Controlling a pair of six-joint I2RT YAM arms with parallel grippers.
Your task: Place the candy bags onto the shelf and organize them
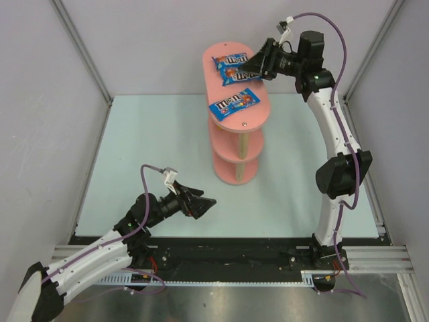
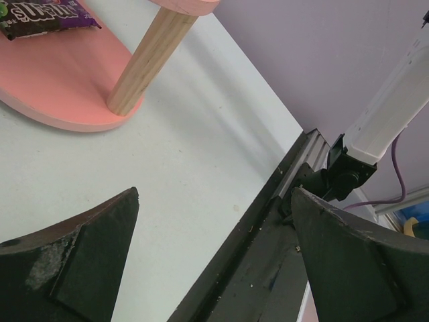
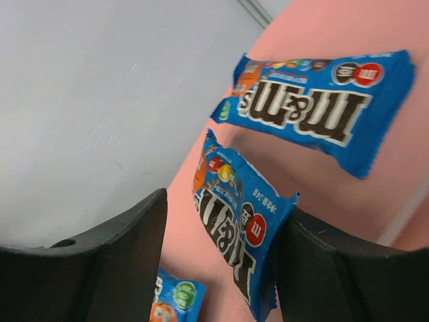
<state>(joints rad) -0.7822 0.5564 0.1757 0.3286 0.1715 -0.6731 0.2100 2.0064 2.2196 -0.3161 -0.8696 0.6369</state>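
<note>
Candy bags look mostly sorted by now, going by what the cameras catch.

Far left, the left pincer hangs low over the counter, jaws wide apart and nothing in them. Its own camera picks up 1 purple bag lying on the bottom board of the shelf.

In the middle, the pink shelf stands upright near the centre of the counter. Its top board carries 3 blue ones: 1 at the near end and 2 close together at the far end. The middle board is hidden from above, so no telling what's on it.

On the right, the right pincer reaches over the far end of the top board with its jaws apart. 1 blue bag is bent and tilted up between them, and it doesn't look gripped.

No bag shows loose on the counter, so what's left is probably just straightening that top row.

The counter is pale mint, matte and plain, with a black rail along the near edge. The walls are bare grey-lilac panels with metal struts in the corners.
</note>
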